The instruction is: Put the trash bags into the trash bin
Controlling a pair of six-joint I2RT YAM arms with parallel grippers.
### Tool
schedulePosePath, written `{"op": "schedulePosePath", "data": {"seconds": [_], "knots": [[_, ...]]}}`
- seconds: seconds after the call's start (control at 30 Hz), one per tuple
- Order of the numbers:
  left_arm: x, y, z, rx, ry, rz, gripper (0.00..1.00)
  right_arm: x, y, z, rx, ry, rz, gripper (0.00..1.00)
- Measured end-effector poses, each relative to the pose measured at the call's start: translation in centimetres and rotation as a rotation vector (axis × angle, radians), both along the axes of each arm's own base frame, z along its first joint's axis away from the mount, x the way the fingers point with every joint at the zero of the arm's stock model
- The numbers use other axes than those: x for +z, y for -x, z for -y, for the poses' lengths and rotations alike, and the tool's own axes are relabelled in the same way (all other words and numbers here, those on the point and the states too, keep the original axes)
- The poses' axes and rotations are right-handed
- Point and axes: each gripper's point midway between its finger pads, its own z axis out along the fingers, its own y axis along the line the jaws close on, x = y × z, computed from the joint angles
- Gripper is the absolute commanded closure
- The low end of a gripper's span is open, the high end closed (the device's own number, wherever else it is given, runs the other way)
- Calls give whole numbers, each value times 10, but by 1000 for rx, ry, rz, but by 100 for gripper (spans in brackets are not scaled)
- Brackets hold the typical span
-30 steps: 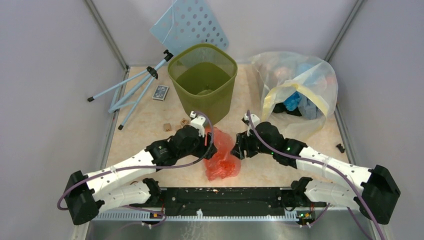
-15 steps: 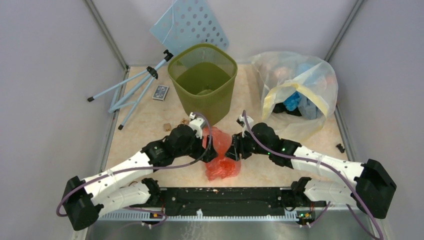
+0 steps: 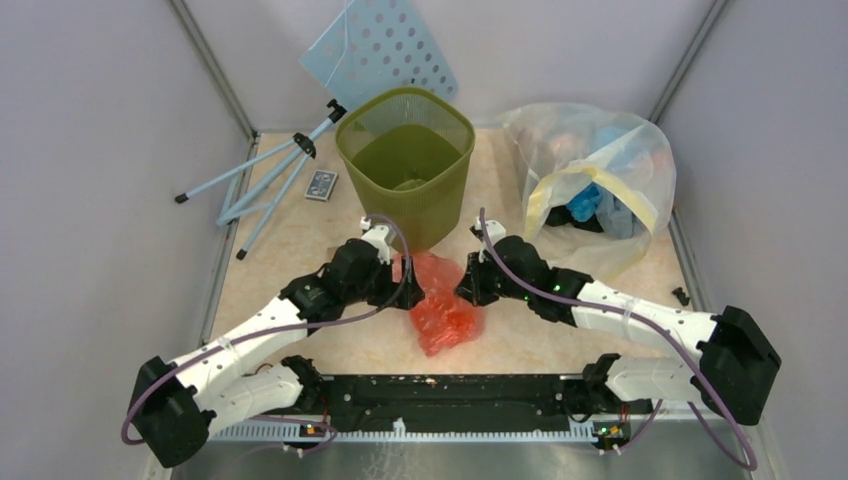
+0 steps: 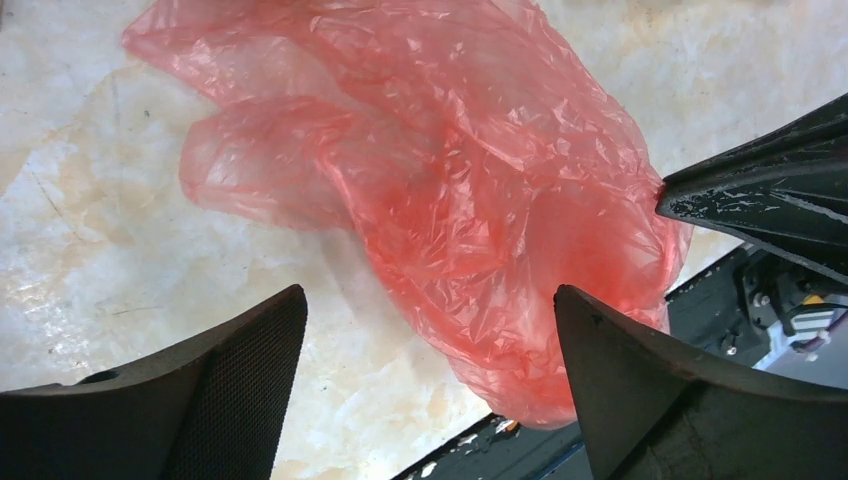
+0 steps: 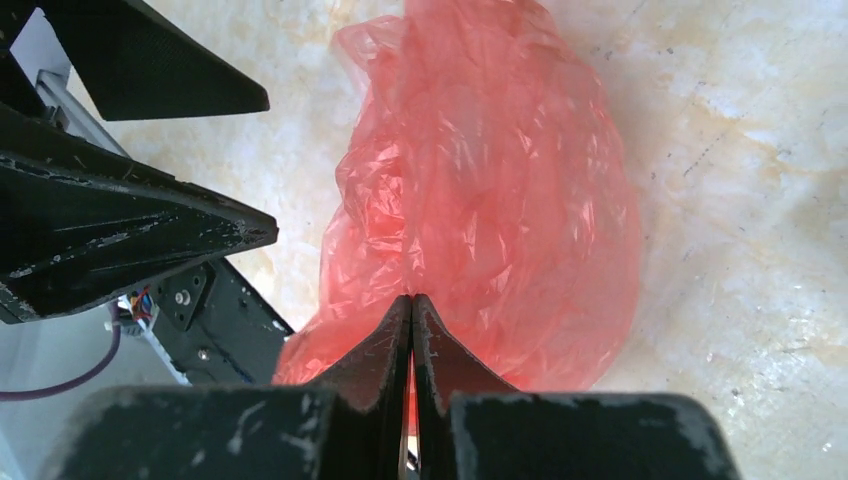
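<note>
From above, the trash bag (image 3: 445, 312) lies crumpled between the left pincer (image 3: 402, 287) and the right pincer (image 3: 466, 290), with the trash bin (image 3: 420, 215) just beyond both.

At the left wrist, the fingers are spread wide with the bag (image 4: 450, 150) ahead and between them. They'd best close on a thick fold.

At the right wrist, the fingers are pressed together, pinching a fold of the bag (image 5: 490, 180). I'd lift with both together.

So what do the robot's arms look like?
Each is white with chunky black joints, and a purple cable loops along the left arm and the right arm. The left gripper and right gripper have black, pointed, wedge-shaped fingers. A green light glows on the right arm.
</note>
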Motion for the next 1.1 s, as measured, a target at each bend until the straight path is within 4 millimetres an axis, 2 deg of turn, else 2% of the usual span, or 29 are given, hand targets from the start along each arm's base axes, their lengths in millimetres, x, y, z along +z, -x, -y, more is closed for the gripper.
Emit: {"op": "schedulePosePath", "data": {"seconds": [0.17,0.37,0.53,0.63,0.7,0.77,0.87,0.93,1.03,1.1], "knots": [[-2,-9,2,12,26,0,1,6,-3,0,-5,8,14,100],[-28,-19,4,22,18,-50,1,0,1,5,-3,30,-3,100],[-43,-18,12,-13,51,-53,3,-1,4,8,5,37,-3,100],[-56,-24,18,-12,45,-72,19,-4,4,12,4,58,-3,100],[-70,-26,17,4,21,-102,39,-7,4,16,-10,78,-4,100],[-79,-27,14,22,8,-123,63,-8,1,24,-42,104,3,100],[-82,-31,11,48,11,-119,92,-4,-5,37,-103,131,31,100],[-79,-36,9,60,13,-101,98,6,-10,49,-160,134,72,100],[-71,-42,4,74,16,-66,100,29,-15,65,-229,109,144,100],[-59,-44,4,64,32,-25,100,46,-18,74,-263,85,192,100]]}}
